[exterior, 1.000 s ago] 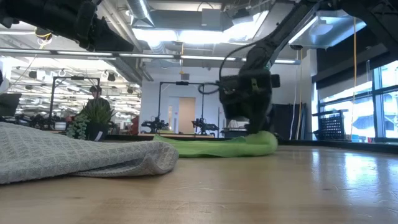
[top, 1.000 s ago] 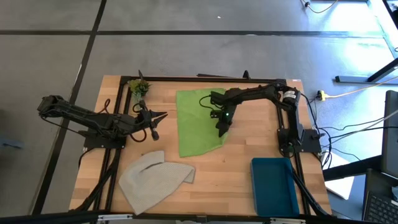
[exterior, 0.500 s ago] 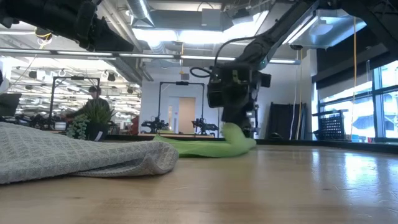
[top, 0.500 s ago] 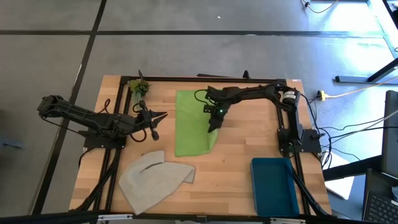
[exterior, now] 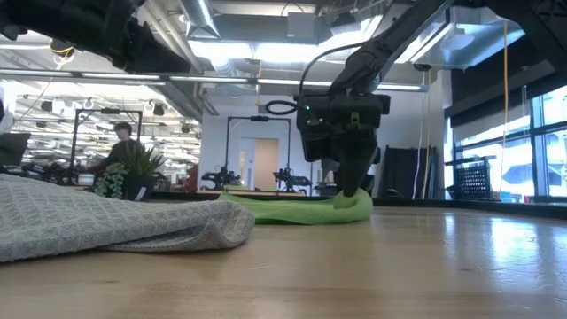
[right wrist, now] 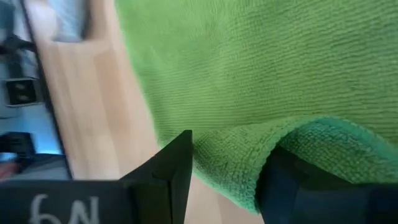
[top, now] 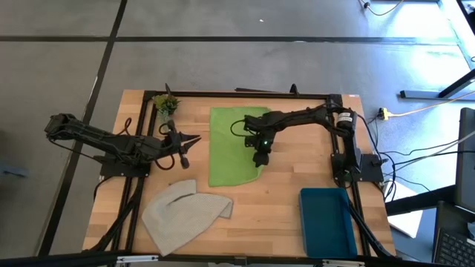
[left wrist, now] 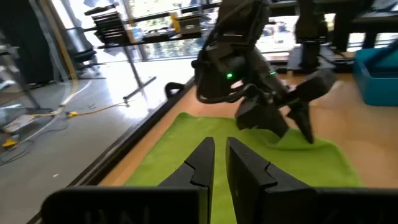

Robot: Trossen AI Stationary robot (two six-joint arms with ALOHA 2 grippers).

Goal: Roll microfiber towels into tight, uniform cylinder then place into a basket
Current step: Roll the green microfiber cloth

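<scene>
Now the right gripper (top: pixel 260 159) touches the fuzzy lime towel's (top: pixel 231 148) folded, rounded edge.

The right gripper (top: pixel 260 157) sits on the right edge of the lime green towel (top: pixel 231 148). The grey-beige towel (top: pixel 183 211) lies crumpled nearer the front, the teal basket (top: pixel 327 221) well apart at the right; the left gripper (top: pixel 185 144) waits left of the green towel.

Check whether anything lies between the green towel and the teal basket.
Nothing visible does: bare wood separates the green towel from the basket. The right tool touches the towel's folded edge, and the grey towel lies off to the other side.
</scene>
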